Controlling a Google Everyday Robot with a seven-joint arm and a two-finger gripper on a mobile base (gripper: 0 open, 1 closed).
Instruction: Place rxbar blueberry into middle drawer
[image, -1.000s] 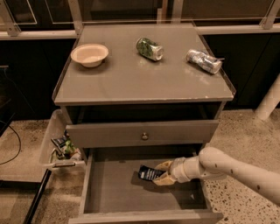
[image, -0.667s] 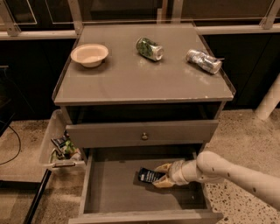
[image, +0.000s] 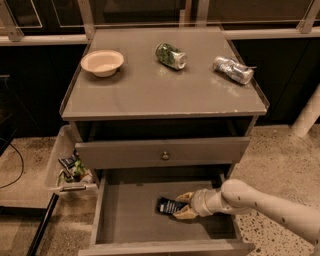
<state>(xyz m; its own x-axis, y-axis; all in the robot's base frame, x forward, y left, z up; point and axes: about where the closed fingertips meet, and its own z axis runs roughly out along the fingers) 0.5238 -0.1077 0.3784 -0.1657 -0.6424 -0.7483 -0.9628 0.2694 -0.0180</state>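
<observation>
Rxbar blueberry (image: 167, 205) lies on or just above the middle drawer (image: 125, 215) floor, its 3 o'clock end pinched by the gripper (image: 180, 206). Release gently, then back out toward 3 o'clock.

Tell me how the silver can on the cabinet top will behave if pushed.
Lying on its side, the silver can would probably roll, perhaps unevenly since it looks dented. Thin metal suggests it is light and crushes easily. The gripper is down in the open drawer, jaws closed on the blue bar.

Tool (image: 181, 206) gripping rxbar blueberry (image: 167, 205) blocks middle drawer (image: 127, 214) right.
</observation>
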